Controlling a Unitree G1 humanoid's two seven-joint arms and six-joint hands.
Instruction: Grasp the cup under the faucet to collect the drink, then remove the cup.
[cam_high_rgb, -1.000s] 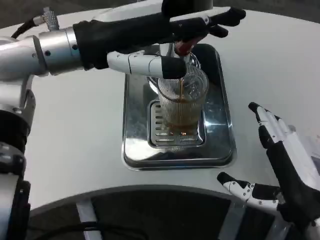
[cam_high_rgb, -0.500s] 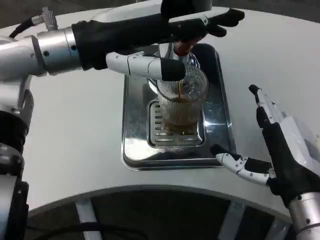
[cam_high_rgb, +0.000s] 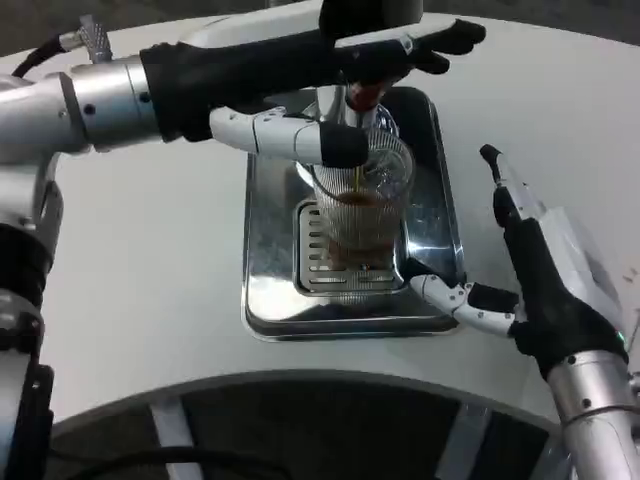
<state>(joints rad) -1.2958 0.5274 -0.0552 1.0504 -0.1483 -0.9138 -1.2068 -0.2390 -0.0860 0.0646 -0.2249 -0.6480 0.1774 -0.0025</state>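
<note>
Filling under way: ribbed glass cup (cam_high_rgb: 357, 215) taking brown drink beneath faucet (cam_high_rgb: 362, 97), left robot hand (cam_high_rgb: 330, 60) reaching over the tap, grip unclear. Approaching, right robot hand (cam_high_rgb: 530, 290), fingers spread, empty; grasping and removing remaining.

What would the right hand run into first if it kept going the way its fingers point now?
Probably the cup. The right hand is open beside the metal tray, its lower fingers reaching left over the tray's rim toward the cup's base. Height is hard to judge, so they might brush the rim first.
</note>
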